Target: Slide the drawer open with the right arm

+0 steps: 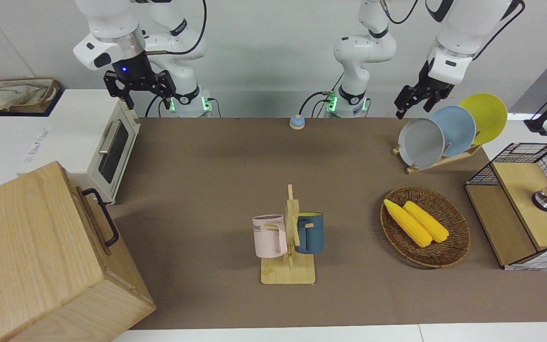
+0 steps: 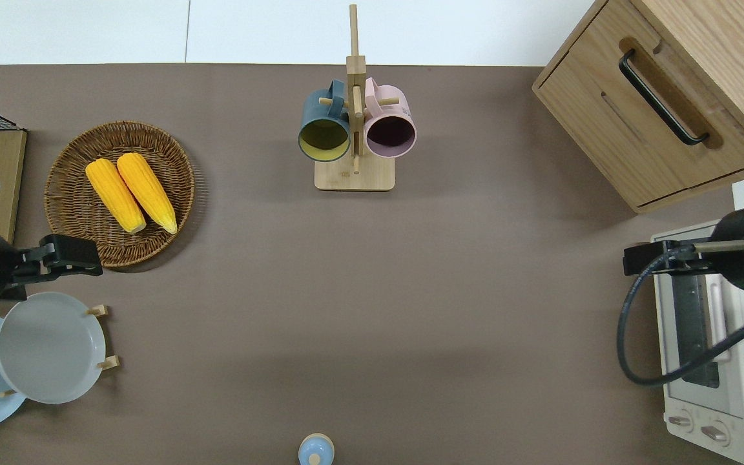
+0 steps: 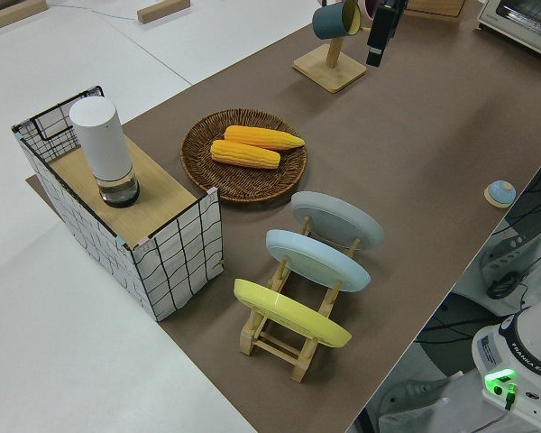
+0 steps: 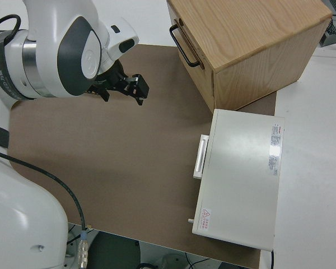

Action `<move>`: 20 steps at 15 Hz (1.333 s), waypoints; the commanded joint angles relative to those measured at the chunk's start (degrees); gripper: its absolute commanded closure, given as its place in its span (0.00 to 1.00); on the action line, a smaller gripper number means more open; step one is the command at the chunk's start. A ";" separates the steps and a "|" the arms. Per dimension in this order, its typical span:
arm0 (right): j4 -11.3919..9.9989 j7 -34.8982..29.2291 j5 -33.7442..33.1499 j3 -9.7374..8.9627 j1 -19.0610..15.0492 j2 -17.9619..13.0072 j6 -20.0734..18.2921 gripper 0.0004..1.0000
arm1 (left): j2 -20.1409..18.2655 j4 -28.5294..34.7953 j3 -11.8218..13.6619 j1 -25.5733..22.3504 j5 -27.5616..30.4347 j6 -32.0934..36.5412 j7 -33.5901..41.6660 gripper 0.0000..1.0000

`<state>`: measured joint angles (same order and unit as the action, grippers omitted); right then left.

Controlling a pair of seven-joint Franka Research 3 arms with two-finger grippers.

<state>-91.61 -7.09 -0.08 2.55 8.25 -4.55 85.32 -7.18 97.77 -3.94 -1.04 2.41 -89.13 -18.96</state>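
Observation:
The drawer [image 2: 643, 123] is the wide pale-wood front of the big oak cabinet [image 1: 31, 256] at the right arm's end of the table. It sits flush in the cabinet, and its black bar handle [image 2: 662, 97] also shows in the front view [image 1: 101, 216] and in the right side view [image 4: 183, 45]. My right gripper [image 1: 147, 97], with a blue light, hangs open and empty in the air over the front edge of the white toaster oven [image 2: 701, 336]. It is clear of the handle and also shows in the right side view [image 4: 126, 92]. The left arm is parked.
A mug tree [image 1: 290, 237] with a pink and a blue mug stands mid-table. A wicker basket [image 1: 458, 237] holds two corn cobs. A plate rack [image 1: 439, 159], a wire-mesh cabinet [image 1: 515, 213] and a small blue knob [image 1: 297, 122] are also on the table.

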 commanded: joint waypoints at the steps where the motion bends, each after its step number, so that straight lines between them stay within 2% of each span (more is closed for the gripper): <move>1: 1.52 0.68 0.96 -0.35 0.01 0.69 -0.86 0.01 | -0.47 -0.21 0.25 0.07 0.05 0.97 0.59 0.01; 10: 1.43 0.68 -1.32 -0.53 0.62 0.69 -0.51 0.01 | -0.47 -0.21 0.25 0.07 0.05 0.97 0.51 0.01; 13: 1.43 0.41 -3.16 -1.14 1.50 0.69 -0.51 0.01 | -0.47 -0.21 0.25 0.07 0.05 0.97 0.51 0.01; 15: 1.17 -1.51 -5.62 -3.24 1.50 0.69 -0.16 0.01 | -0.47 -0.21 0.25 0.07 0.05 0.97 0.51 0.01; 18: 0.55 -8.36 -9.92 -6.85 1.76 1.12 1.07 0.01 | -0.47 -0.21 0.25 0.07 0.05 0.89 0.51 0.01; 20: -0.23 -9.60 -16.06 -10.00 2.20 1.83 1.07 0.01 | -0.47 -0.21 0.25 0.07 0.05 0.89 0.59 0.01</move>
<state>-91.35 -13.11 -8.84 -3.78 9.77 -4.07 85.66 -7.18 97.77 -3.94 -1.04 2.41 -89.13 -18.96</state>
